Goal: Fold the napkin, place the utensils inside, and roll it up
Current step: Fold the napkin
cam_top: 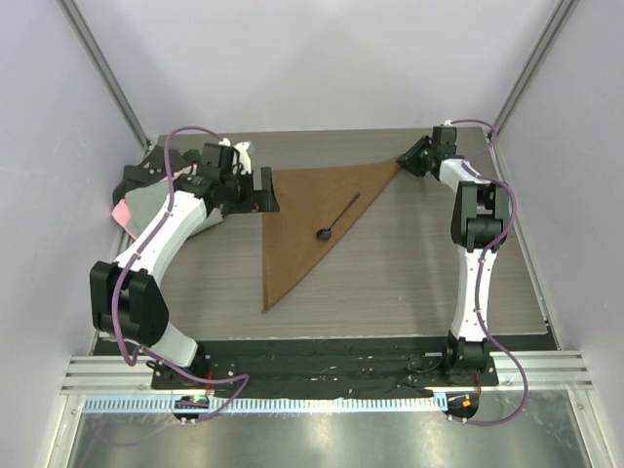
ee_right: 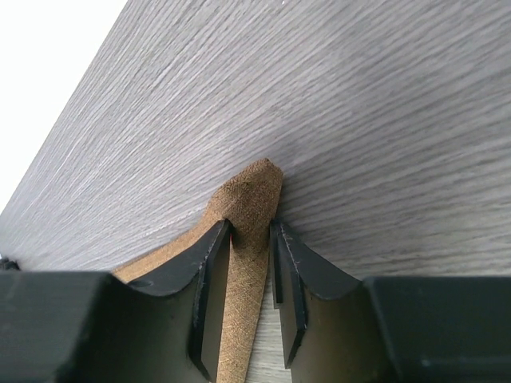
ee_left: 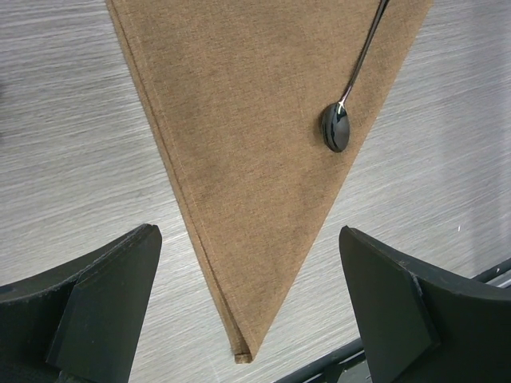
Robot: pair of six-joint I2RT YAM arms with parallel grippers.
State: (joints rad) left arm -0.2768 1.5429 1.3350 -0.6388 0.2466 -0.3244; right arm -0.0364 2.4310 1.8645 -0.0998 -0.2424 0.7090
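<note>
Utensil [cam_top: 339,216] lies diagonally on the folded triangular napkin [cam_top: 302,229], handle toward the right gripper [ee_right: 250,226], head away from it; right gripper pinches the napkin's far corner; left gripper [ee_left: 247,234] wide, empty, beside the opposite far corner.

a grey wood-grain laminate counter [cam_top: 409,278] sits between plain white walls [cam_top: 322,58]. a crumpled grey cloth with a pink edge [cam_top: 142,203] lies at its far left; a ribbed aluminium rail [cam_top: 546,370] lines its near edge.

Was a grey wood-grain tabletop [cam_top: 409,273]; bore a brown napkin [cam_top: 302,219] folded into a triangle, plus a grey pink-edged cloth [cam_top: 141,207] at the left edge.
</note>
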